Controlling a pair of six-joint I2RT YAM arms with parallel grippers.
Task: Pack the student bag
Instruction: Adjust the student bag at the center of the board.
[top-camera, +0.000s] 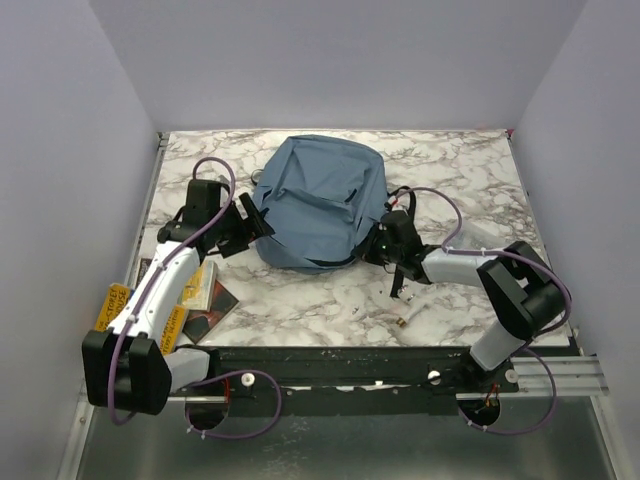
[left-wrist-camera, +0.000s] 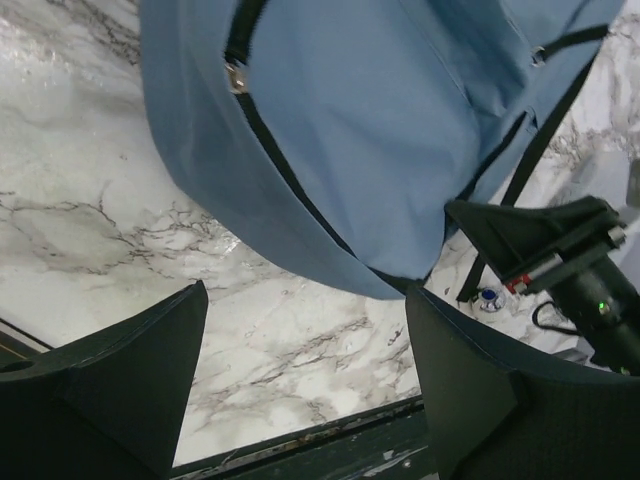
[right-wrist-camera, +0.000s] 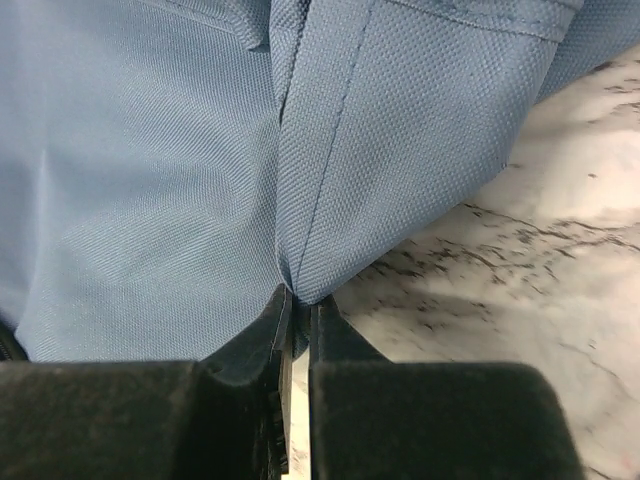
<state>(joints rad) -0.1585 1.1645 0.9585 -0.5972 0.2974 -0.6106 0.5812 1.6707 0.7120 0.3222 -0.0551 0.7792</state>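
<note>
The student bag (top-camera: 315, 200) is a dusty-blue backpack lying in the middle of the marble table. My right gripper (top-camera: 378, 245) is at its right lower edge. In the right wrist view the right gripper (right-wrist-camera: 300, 295) is shut on a pinched fold of the bag's blue fabric (right-wrist-camera: 330, 180). My left gripper (top-camera: 250, 222) hovers at the bag's left side. In the left wrist view it (left-wrist-camera: 305, 295) stands open, nothing between its fingers, just short of the bag's lower edge (left-wrist-camera: 300, 230). A black zipper line with a metal pull (left-wrist-camera: 236, 76) runs along the bag.
Books and yellow-labelled items (top-camera: 195, 295) lie at the table's left front corner beside the left arm. A small pen-like object (top-camera: 410, 318) and a black strap end (top-camera: 400, 285) rest in front of the right gripper. A small blue-capped item (left-wrist-camera: 488, 298) sits near the right arm (left-wrist-camera: 590, 290).
</note>
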